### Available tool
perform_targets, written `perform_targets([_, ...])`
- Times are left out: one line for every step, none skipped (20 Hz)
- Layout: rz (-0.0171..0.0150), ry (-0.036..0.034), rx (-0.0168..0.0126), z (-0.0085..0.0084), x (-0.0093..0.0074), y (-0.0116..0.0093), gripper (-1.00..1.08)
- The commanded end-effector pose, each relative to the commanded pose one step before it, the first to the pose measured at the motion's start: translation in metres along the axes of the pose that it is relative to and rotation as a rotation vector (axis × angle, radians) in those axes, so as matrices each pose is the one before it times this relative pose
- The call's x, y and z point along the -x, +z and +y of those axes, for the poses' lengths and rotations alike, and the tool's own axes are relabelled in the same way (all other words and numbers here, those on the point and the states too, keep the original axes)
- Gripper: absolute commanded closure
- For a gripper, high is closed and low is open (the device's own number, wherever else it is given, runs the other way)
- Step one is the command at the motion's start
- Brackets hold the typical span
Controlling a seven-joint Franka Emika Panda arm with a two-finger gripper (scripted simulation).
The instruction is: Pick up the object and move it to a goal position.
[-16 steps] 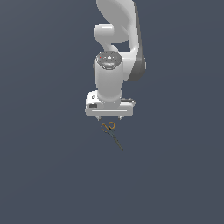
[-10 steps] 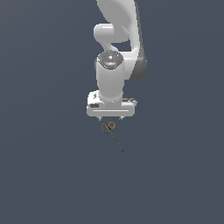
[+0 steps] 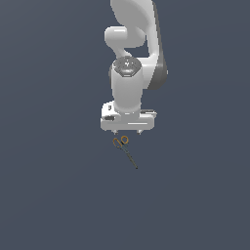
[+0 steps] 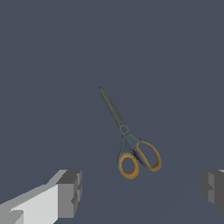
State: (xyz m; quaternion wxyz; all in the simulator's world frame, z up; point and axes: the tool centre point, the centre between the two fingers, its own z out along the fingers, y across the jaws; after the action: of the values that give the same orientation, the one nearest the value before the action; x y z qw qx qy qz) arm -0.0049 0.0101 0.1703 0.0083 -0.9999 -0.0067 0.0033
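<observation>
The object is a tiny pair of scissors (image 3: 125, 149) with two orange-yellow ring handles and thin dark blades, lying flat on the dark grey surface. In the wrist view the scissors (image 4: 129, 142) lie with blades shut, the ring handles toward the fingers and the tip pointing away. My white gripper (image 3: 127, 132) hangs just above the handles in the exterior view, pointing down. It is open: the two grey fingertips (image 4: 70, 192) stand wide apart with nothing between them, and the gripper (image 4: 142, 190) touches nothing.
The white arm (image 3: 134, 58) rises behind the gripper in the exterior view. Around the scissors there is only the plain dark grey surface (image 3: 58, 185); no other object or edge shows.
The arm has shifted very slightly; the gripper sits about where it was above the handles. The scissors have not moved.
</observation>
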Motion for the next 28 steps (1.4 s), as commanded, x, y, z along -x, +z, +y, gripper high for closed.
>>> perform_targets([-0.00041, -0.01195, 0.00105, 0.00074, -0.00083, 0.00535, -0.92])
perform_targets([0.00022, -0.00819, 0.00080, 0.00048, -0.00065, 0.00325, -0.92])
perform_targets([0.00019, -0.00954, 0.00101, 0.00062, -0.00072, 0.00378, -0.92])
perform_targets([0.00019, -0.01090, 0.00115, 0.00072, -0.00078, 0.00432, -0.92])
perform_targets([0.00022, -0.01227, 0.00121, 0.00077, -0.00082, 0.00486, -0.92])
perform_targets([0.00027, -0.01368, 0.00123, 0.00083, -0.00086, 0.00545, -0.92])
perform_targets([0.00029, -0.01514, 0.00128, 0.00087, -0.00087, 0.00602, -0.92])
perform_targets([0.00029, -0.01656, 0.00133, 0.00096, -0.00085, 0.00660, -0.92])
perform_targets([0.00031, -0.01802, 0.00135, 0.00102, -0.00081, 0.00719, -0.92])
perform_targets([0.00033, -0.01950, 0.00132, 0.00106, -0.00074, 0.00779, -0.92])
perform_targets([0.00034, -0.01966, 0.00120, 0.00102, -0.00061, 0.00787, -0.92])
perform_targets([0.00032, -0.01823, 0.00100, 0.00091, -0.00045, 0.00730, -0.92])
perform_targets([0.00030, -0.01679, 0.00082, 0.00079, -0.00031, 0.00673, -0.92])
perform_targets([0.00028, -0.01535, 0.00067, 0.00069, -0.00020, 0.00616, -0.92])
perform_targets([0.00027, -0.01390, 0.00054, 0.00059, -0.00011, 0.00558, -0.92])
perform_targets([0.00025, -0.01244, 0.00043, 0.00050, -0.00004, 0.00500, -0.92])
perform_targets([0.00023, -0.01095, 0.00033, 0.00044, 0.00001, 0.00441, -0.92])
perform_targets([0.00021, -0.00954, 0.00026, 0.00034, 0.00003, 0.00383, -0.92])
perform_targets([0.00018, -0.00805, 0.00020, 0.00029, 0.00005, 0.00324, -0.92])
perform_targets([0.00015, -0.00658, 0.00014, 0.00023, 0.00006, 0.00265, -0.92])
perform_targets([0.00012, -0.00516, 0.00010, 0.00014, 0.00005, 0.00206, -0.92])
perform_targets([0.00009, -0.00365, 0.00007, 0.00012, 0.00005, 0.00147, -0.92])
perform_targets([0.00005, -0.00218, 0.00004, 0.00008, 0.00003, 0.00088, -0.92])
perform_targets([0.00002, -0.00069, 0.00001, 0.00005, 0.00002, 0.00030, -0.92])
perform_targets([-0.00150, 0.00482, -0.00048, -0.00020, 0.00042, -0.00113, -0.92])
perform_targets([0.00000, 0.00000, 0.00000, 0.00002, 0.00001, 0.00035, -0.92])
perform_targets([0.00000, 0.00000, 0.00000, 0.00006, 0.00003, 0.00104, -0.92])
perform_targets([0.00000, 0.00000, 0.00000, 0.00009, 0.00006, 0.00173, -0.92])
